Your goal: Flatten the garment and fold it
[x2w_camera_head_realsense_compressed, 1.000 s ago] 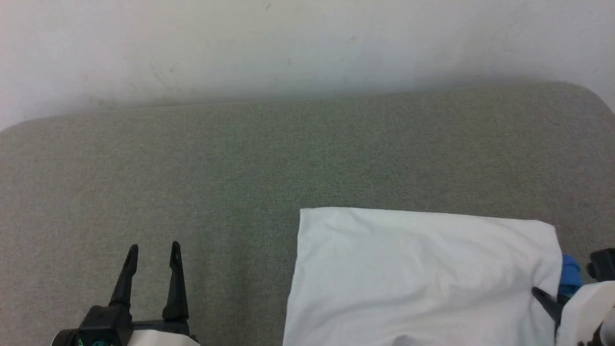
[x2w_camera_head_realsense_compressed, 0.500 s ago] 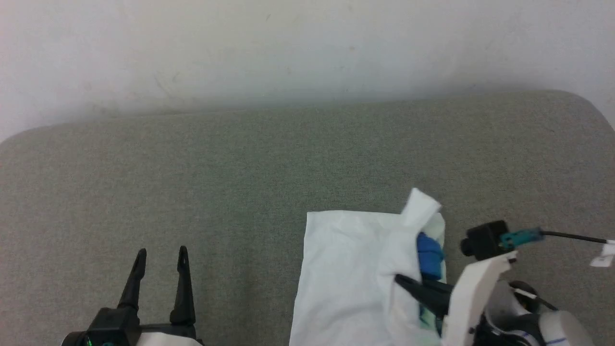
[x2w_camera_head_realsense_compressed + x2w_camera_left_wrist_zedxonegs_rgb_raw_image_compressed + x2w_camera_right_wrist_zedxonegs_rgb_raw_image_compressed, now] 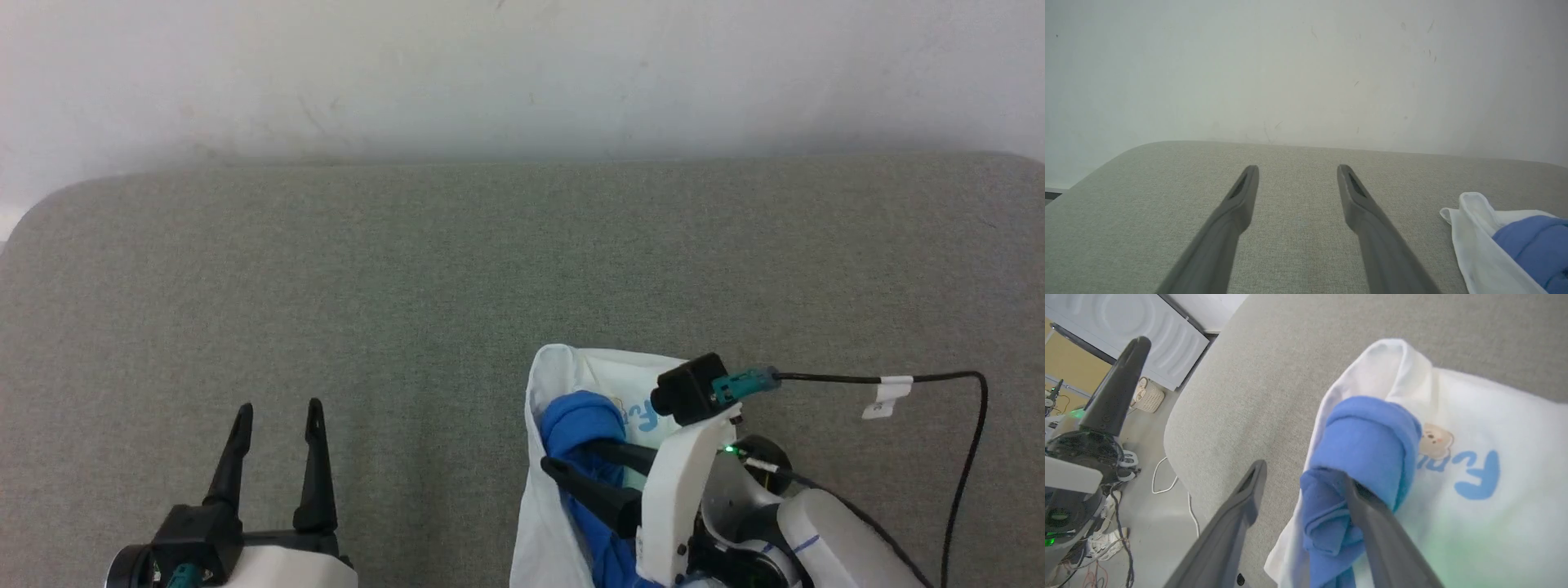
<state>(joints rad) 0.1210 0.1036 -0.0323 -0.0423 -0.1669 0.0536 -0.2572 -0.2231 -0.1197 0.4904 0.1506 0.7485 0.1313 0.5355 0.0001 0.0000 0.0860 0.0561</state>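
Observation:
The garment (image 3: 543, 514) lies bunched on the grey padded surface (image 3: 408, 278), at the lower middle of the head view. It is folded over on itself, with a rolled blue sleeve (image 3: 581, 420) on top of the white body. My right gripper (image 3: 566, 456) points left across it with jaws open. In the right wrist view the garment (image 3: 1515, 428) shows a bear print and blue letters. There the blue sleeve (image 3: 1367, 441) rests against one finger of the right gripper (image 3: 1302, 469). My left gripper (image 3: 278, 407) stands open over bare surface to the left. The left gripper (image 3: 1298, 171) has nothing between its fingers, and the garment (image 3: 1474, 232) sits at that view's right.
A white wall (image 3: 522, 73) runs behind the padded surface. A black cable (image 3: 967, 457) loops from my right wrist camera. Past the surface's left edge, the right wrist view shows floor with loose cables (image 3: 1167, 482), a small white basket (image 3: 1147, 396) and a white panel (image 3: 1126, 318).
My right gripper has swept left, carrying the garment's right edge over its body, and has opened its jaws. The blue sleeve now lies on top. The left gripper has stayed put.

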